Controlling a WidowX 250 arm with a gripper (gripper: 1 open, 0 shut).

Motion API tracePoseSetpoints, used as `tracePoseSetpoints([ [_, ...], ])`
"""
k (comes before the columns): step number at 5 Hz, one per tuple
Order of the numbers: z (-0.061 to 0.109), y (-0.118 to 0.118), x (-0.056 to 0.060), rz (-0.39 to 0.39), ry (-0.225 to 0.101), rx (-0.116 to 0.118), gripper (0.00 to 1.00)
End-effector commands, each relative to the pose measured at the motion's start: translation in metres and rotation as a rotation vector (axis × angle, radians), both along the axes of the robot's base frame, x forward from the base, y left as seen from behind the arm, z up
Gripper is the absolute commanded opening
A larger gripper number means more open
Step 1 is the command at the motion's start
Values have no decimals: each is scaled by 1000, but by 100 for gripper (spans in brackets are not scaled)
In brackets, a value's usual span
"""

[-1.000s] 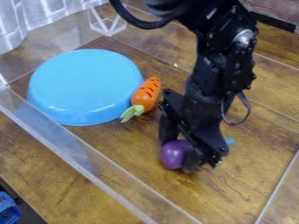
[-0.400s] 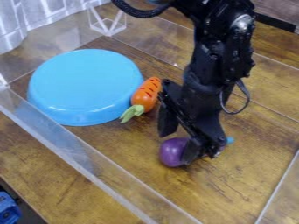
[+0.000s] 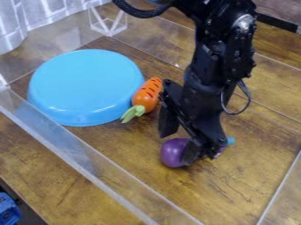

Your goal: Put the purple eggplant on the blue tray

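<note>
Camera view, single fixed viewpoint.

Target position: the purple eggplant (image 3: 175, 155) lies on the wooden table (image 3: 94, 176), directly at the gripper (image 3: 192, 141). Only its fat rounded end shows, projecting below and to the left of the fingertips; a teal patch that may be the stem cap shows just beyond the fingers on the right. The rest of the body is hidden behind the black fingers (image 3: 172, 120). The fingers stand to either side of the eggplant and appear to touch it, but whether they are clamped onto it or merely straddling it cannot be told from this angle.

Surroundings: the orange carrot (image 3: 143, 97) lies just above and left of the fingers, near but apart from them, its green top touching or nearly touching the rim of the blue tray (image 3: 83, 85). The blue tray sits farther left of the fingers, beyond the carrot, well apart from the eggplant. A clear plastic wall (image 3: 70, 141) runs diagonally below and left of the fingers, bounding the work area; bare wood lies between this wall and the eggplant. Another transparent wall rises behind the tray.

Arm pose: the black arm (image 3: 223, 53) enters from the top edge and descends steeply, tilted slightly leftward, wrist pointing down at the table, with cables looped along its right side.
</note>
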State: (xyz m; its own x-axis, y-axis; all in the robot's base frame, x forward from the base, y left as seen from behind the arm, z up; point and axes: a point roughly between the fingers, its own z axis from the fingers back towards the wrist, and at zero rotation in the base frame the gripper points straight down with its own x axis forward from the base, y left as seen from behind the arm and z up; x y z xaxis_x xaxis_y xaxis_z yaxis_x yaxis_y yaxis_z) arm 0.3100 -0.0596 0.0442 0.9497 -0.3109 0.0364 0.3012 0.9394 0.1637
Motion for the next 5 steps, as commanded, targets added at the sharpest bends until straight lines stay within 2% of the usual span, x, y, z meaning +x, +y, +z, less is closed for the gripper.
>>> tracePoseSetpoints([
  [1, 27, 2, 9, 10, -95, -26, 0],
  [5, 28, 5, 10, 9, -98, -26, 0],
])
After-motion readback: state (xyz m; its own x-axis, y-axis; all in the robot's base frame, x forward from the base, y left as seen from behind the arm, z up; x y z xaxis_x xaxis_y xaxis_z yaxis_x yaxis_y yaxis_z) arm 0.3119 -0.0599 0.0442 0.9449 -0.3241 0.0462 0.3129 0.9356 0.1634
